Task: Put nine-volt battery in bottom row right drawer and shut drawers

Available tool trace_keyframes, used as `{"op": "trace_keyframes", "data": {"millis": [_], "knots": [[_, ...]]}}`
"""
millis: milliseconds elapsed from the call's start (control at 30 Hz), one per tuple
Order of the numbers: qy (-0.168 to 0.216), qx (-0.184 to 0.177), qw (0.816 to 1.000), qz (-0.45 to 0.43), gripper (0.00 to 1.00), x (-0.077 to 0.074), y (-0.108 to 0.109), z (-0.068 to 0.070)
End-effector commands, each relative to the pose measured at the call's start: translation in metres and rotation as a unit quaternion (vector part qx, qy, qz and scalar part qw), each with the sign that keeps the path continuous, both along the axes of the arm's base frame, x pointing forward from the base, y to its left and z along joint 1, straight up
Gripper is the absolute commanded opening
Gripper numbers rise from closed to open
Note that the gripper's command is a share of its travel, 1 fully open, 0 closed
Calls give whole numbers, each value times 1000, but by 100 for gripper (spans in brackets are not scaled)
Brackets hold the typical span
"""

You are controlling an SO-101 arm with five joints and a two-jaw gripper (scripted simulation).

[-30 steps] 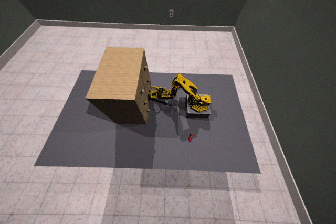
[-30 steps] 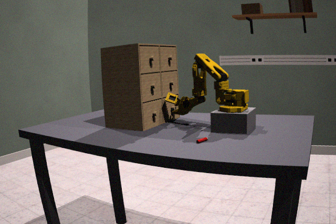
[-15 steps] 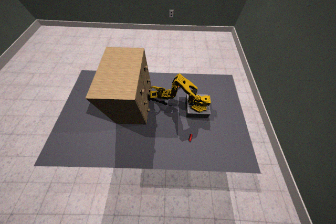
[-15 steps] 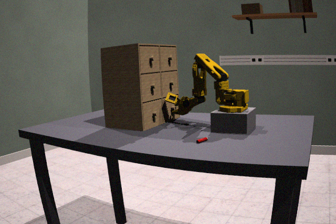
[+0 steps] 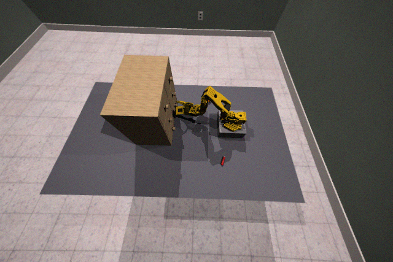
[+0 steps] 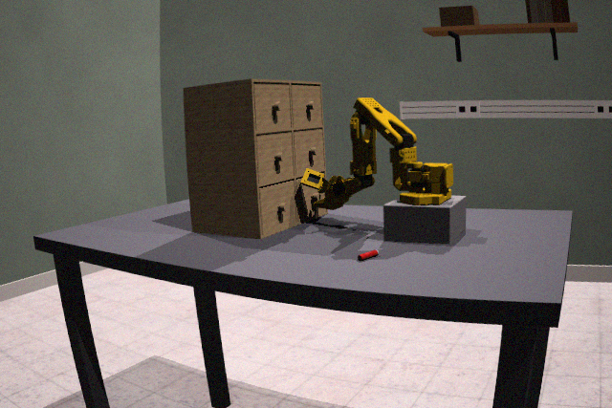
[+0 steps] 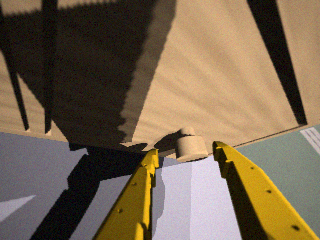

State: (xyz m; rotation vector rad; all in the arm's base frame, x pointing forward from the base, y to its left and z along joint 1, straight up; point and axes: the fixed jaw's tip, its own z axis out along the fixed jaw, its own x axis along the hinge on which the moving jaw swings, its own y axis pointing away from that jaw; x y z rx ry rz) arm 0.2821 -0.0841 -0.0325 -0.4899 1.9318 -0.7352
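The chest (image 5: 136, 84) (image 6: 222, 157) stands with its drawers facing the arm. Its drawers look shut. My gripper (image 5: 177, 106) (image 6: 312, 192) (image 7: 185, 147) is low at the chest's front, by the right drawer of the bottom row (image 7: 210, 90). The fingers are partly open and hold nothing. In the wrist view, that drawer's round knob (image 7: 192, 148) shows between and just beyond the fingertips, with a gap on each side. The nine-volt battery is not visible in any view.
A small red cylinder (image 5: 223, 161) (image 6: 367, 255) lies on the table (image 5: 260, 183) (image 6: 469, 275), on the near side of the arm's grey base block (image 5: 231, 134) (image 6: 415, 223). The knobs of the other drawers stick out from the chest's front.
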Motion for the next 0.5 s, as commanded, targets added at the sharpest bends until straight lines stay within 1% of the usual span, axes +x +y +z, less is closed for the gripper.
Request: {"op": "trace_keyframes", "data": {"millis": [0, 467], "knots": [[0, -5, 1000, 7, 21, 1, 3, 1], [0, -5, 1000, 7, 21, 2, 3, 3]]}}
